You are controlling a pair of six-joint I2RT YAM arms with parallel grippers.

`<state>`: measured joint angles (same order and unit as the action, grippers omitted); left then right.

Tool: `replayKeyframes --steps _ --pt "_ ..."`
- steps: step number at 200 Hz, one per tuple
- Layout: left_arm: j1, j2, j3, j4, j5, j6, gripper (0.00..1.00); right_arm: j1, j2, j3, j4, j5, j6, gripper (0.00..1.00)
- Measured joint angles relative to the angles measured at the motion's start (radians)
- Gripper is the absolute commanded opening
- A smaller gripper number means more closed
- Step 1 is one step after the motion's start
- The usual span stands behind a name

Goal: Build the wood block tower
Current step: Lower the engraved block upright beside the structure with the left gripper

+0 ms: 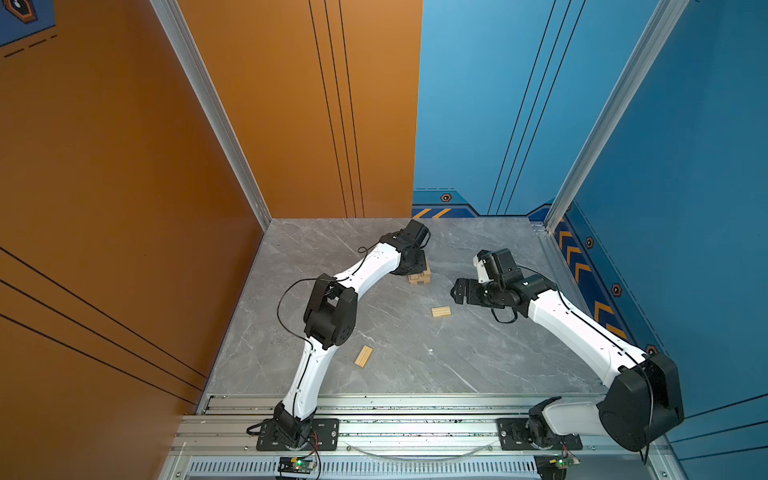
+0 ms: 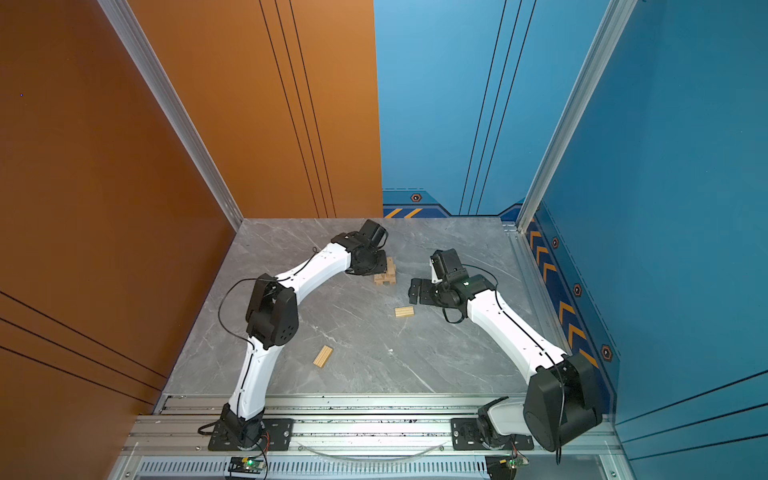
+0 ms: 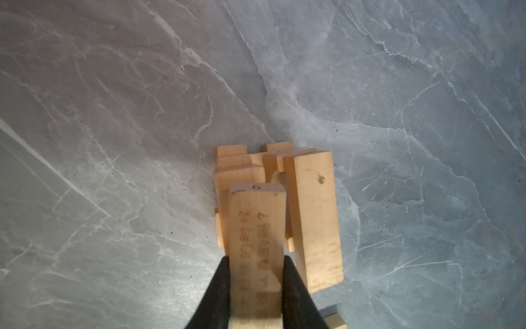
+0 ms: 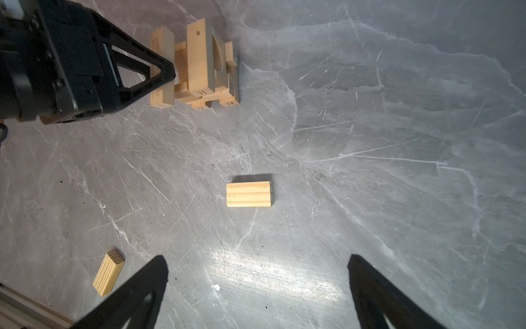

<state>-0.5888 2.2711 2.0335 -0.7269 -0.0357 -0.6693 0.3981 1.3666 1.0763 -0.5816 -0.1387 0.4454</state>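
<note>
If the table (image 1: 519, 357) is read as a clock face in a top view, with the robot's rail (image 1: 415, 415) at 6, the nearest piece is a grooved slab (image 1: 363, 356). It lies flat at about 7, just beside the left arm (image 1: 307, 374), which would crowd any reach for it from the left. Nearer the middle, a second grooved slab (image 4: 249, 194) lies flat with bare stone all round it. The right gripper (image 4: 257, 257) hangs near it at about 3, fingers spread wide and nothing between them. Farther on, toward 12, stands the tower (image 4: 200, 61), crossed layers of bars with no slab on top yet. The left gripper (image 3: 256, 257) is clamped tight on an engraved bar (image 3: 256, 225), holding it parallel to and just beside the tower's top bar (image 3: 313, 216). Whether it already rests on the layer below cannot be told. The danger, as I judge it, comes at release. The bar seems to sit near the outer ends of the cross pieces (image 4: 182, 88), so letting go there could tip it off. A sideways nudge could also shove the top bar or skew the loose layers. A slab brought in early would likely meet the left arm, which covers the tower from above.
</note>
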Motion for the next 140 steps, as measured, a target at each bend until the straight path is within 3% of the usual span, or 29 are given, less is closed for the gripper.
replayKeyframes --steps 140 --pt "0.005 0.006 0.026 -0.003 -0.001 0.000 0.24 -0.018 0.013 0.000 0.000 -0.010 -0.003 1.00"
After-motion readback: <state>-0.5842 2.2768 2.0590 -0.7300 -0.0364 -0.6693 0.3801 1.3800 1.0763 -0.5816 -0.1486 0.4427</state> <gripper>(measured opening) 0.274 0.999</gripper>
